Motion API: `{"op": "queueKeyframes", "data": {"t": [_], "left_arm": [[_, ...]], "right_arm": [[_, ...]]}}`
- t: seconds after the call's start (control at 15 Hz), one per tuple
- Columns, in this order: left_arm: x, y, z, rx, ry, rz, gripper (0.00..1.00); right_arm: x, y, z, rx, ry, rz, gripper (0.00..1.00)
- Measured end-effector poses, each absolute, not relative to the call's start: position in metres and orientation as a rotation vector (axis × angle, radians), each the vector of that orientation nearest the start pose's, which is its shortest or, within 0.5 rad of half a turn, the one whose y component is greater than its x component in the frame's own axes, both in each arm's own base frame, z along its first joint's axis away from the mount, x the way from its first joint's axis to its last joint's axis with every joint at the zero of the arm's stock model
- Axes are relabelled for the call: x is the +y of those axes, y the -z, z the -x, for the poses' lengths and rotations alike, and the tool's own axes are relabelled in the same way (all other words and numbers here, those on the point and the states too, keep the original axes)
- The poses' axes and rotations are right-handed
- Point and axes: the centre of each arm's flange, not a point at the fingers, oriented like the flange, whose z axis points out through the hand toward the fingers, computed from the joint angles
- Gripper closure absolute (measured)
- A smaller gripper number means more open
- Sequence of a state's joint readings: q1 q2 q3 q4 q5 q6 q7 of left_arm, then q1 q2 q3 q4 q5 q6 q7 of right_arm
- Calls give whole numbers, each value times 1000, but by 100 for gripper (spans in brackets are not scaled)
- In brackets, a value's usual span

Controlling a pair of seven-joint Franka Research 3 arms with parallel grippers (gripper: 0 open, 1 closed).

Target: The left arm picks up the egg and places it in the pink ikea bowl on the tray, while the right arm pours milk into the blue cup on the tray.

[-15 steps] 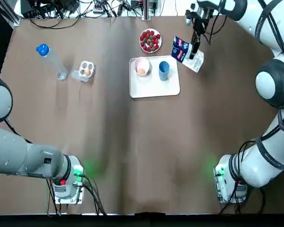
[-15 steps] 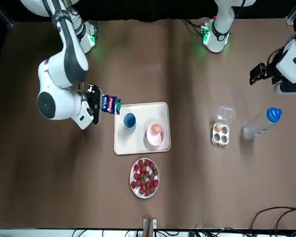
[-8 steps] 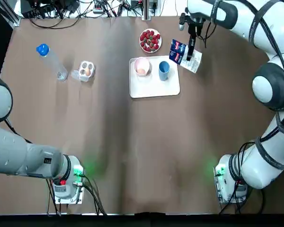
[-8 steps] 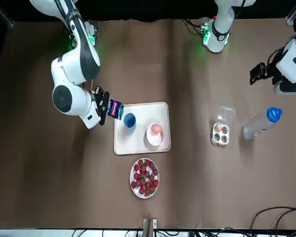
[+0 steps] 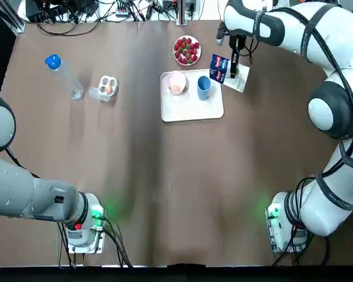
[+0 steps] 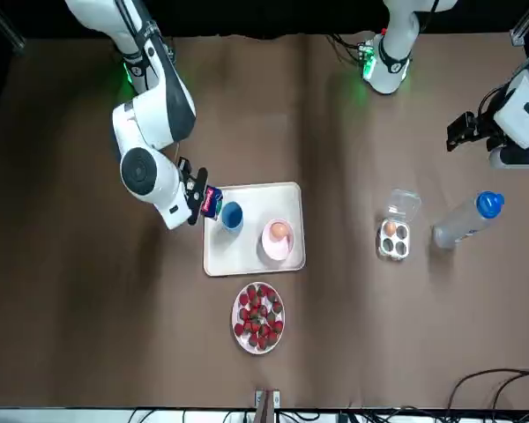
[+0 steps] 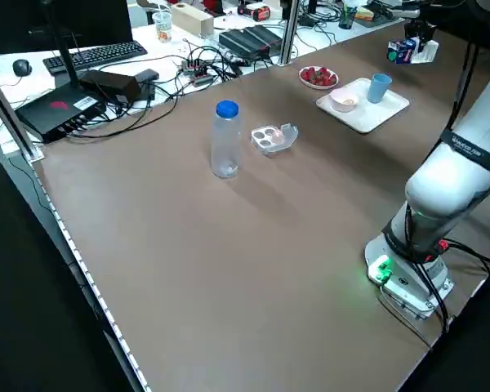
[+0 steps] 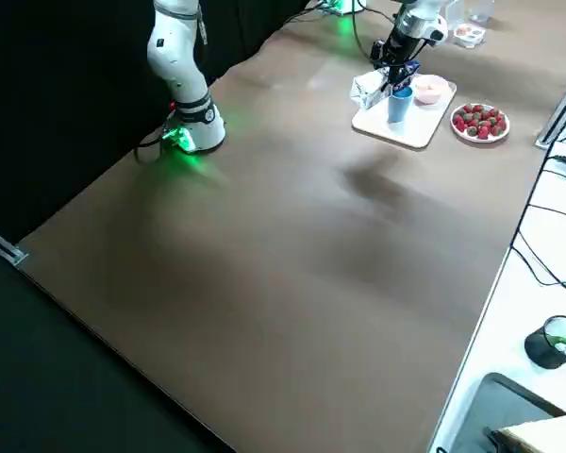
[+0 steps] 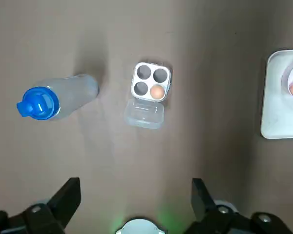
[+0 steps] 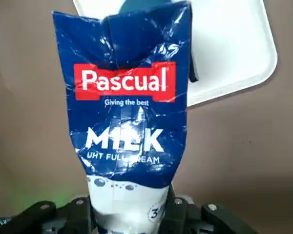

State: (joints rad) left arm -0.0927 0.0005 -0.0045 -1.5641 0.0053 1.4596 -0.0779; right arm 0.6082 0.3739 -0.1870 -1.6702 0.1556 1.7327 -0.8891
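My right gripper (image 5: pixel 231 61) is shut on the blue and white milk carton (image 5: pixel 219 67), holding it tilted above the tray's far right corner, right beside the blue cup (image 5: pixel 203 86). In the right wrist view the carton (image 10: pixel 132 122) fills the picture and the cup's rim (image 10: pixel 146 5) peeks out behind its top. The pink bowl (image 5: pixel 176 81) on the white tray (image 5: pixel 194 108) holds an egg (image 5: pixel 175 88). Another egg (image 5: pixel 109 89) sits in the small open egg box (image 5: pixel 105 89). My left gripper (image 9: pixel 135 184) hangs open high above the table's left side.
A plate of strawberries (image 5: pixel 187 50) stands just beyond the tray. A clear bottle with a blue cap (image 5: pixel 63 75) stands left of the egg box. Cables and electronics (image 7: pixel 106 77) lie beyond the table's far edge.
The right arm has carried the milk carton leftward in the top view, from beside the tray to right next to the blue cup. The left arm has not moved.
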Motion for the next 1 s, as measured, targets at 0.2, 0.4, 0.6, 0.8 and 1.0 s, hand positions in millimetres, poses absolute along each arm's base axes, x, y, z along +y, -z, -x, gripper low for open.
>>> {"op": "queueKeyframes", "data": {"t": [0.2,0.4,0.6,0.8,1.0], "left_arm": [[-52,-618,-540,30,-163,3123,0],[-54,-618,-540,36,-163,3123,0],[-57,-618,-539,44,-163,3122,0],[-57,-615,-541,45,-173,3121,0],[-55,-614,-542,39,-173,3121,0]], "right_arm": [[275,-370,-559,-1748,-414,2399,53],[269,-371,-563,-1734,-410,2410,52],[252,-373,-571,-1724,-389,2383,53],[200,-384,-591,-1709,-299,2258,53],[153,-398,-605,-1699,-196,2184,53]]}}
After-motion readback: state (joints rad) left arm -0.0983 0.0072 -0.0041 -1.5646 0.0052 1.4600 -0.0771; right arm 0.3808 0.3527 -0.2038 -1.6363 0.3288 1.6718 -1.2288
